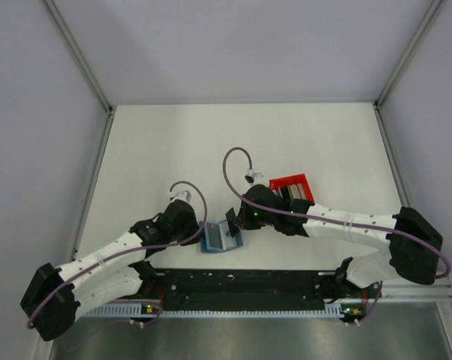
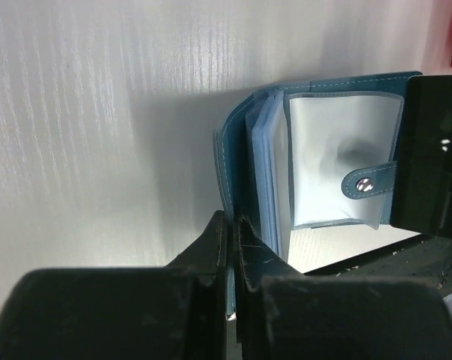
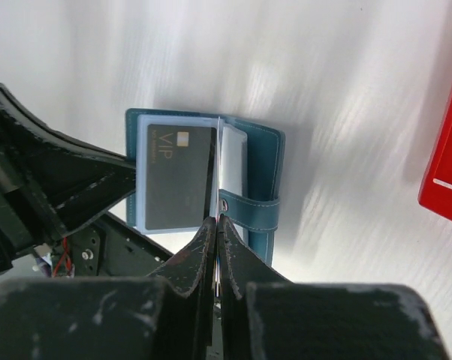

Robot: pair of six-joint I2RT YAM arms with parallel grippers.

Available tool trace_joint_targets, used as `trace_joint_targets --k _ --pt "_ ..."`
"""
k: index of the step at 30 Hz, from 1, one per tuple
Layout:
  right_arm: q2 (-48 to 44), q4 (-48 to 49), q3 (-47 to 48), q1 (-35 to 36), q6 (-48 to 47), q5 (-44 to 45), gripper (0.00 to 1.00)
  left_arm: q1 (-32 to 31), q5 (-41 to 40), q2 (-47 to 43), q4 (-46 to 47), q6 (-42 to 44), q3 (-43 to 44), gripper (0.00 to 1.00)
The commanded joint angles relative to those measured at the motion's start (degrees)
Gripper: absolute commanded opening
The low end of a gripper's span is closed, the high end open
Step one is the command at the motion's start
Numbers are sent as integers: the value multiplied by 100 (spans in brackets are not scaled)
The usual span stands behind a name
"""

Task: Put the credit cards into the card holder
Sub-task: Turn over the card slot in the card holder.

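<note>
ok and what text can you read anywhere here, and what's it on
"VIP": on the dark card in the open wallet.
Finer print on that card: too small to read.
On the red tray: a pale mark, not readable as text.
Nothing else legible in any view.

The teal folding leather wallet [image 1: 221, 237] lies open near the front edge of the white flat table [image 1: 173, 150], between my claws. My left claw [image 2: 231, 225] is on its left rim. My right claw [image 3: 217, 225] is over its middle, standing a black glossy card [image 2: 436, 150] on edge. A dark grey plastic card [image 3: 179, 176] sits in the sleeve on my left claw's side. The red open-topped box tray [image 1: 291, 186] lies behind the wallet, to the right.
</note>
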Motion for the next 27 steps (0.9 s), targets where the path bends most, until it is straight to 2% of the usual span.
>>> trace_joint_targets --k 1,8,20,27 --pt "-315 156 187 48 -23 203 0 -13 71 11 167 38 119 0" --pt "194 797 407 470 285 185 0 -13 80 -16 237 3 102 0" --pt "739 1676 407 866 917 800 0 -21 80 -112 333 -261 -39 0" --pt "924 1651 433 910 1023 906 0 -13 80 -112 360 -278 -48 0"
